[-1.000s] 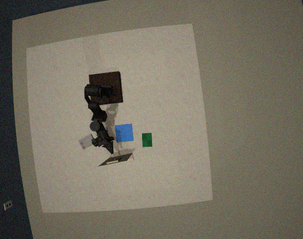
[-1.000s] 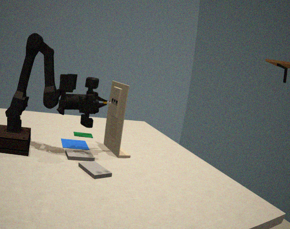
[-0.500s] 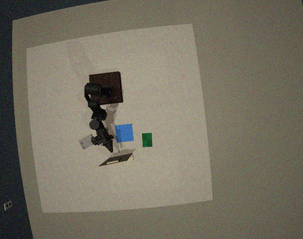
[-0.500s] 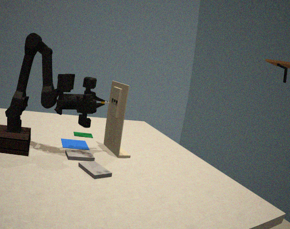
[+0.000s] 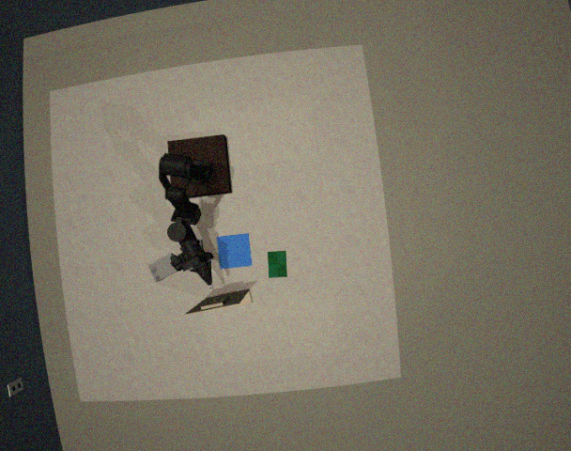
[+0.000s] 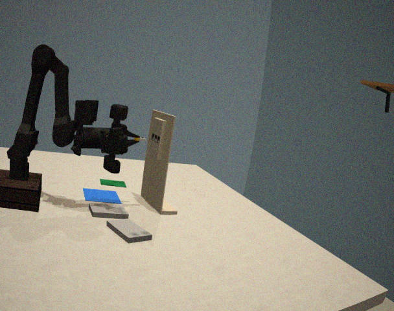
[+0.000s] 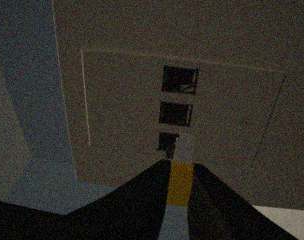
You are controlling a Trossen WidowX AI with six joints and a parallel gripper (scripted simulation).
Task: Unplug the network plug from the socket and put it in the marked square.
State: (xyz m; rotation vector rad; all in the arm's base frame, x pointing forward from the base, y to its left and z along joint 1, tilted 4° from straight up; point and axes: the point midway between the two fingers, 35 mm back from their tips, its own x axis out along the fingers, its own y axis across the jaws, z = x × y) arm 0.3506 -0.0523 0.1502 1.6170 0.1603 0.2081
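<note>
You have the unlocking and the pull behind you, as far as the views show. Your black two-fingered end effector point(image 5: 210, 283) point(image 6: 139, 139) point(image 7: 179, 172) is closed on the small plug with a clear tip and a yellow-orange band point(image 6: 142, 138) point(image 7: 182, 184), and in the exterior view the plug's tip stands just short of the upright beige panel point(image 5: 237, 296) point(image 6: 153, 173) point(image 7: 122, 110), apart from it. The wrist view shows three dark square sockets in the panel's raised plate; the plug's tip overlaps the lowest one only by line of sight, it seems. Whether the thin tab is pressed, you cannot tell at this size.

What is left is the placing. The plug hangs high above the pale desk point(image 5: 324, 194) point(image 6: 223, 251), at the panel's near face. Two flat squares could be the marked one: the blue square point(image 5: 235, 251) point(image 6: 102, 195) or the smaller green patch point(image 5: 277, 264) point(image 6: 113, 183); the blue looks likelier, but check. You still need to carry the plug over, lower it, let go and back the arm off until nothing touches.
</note>
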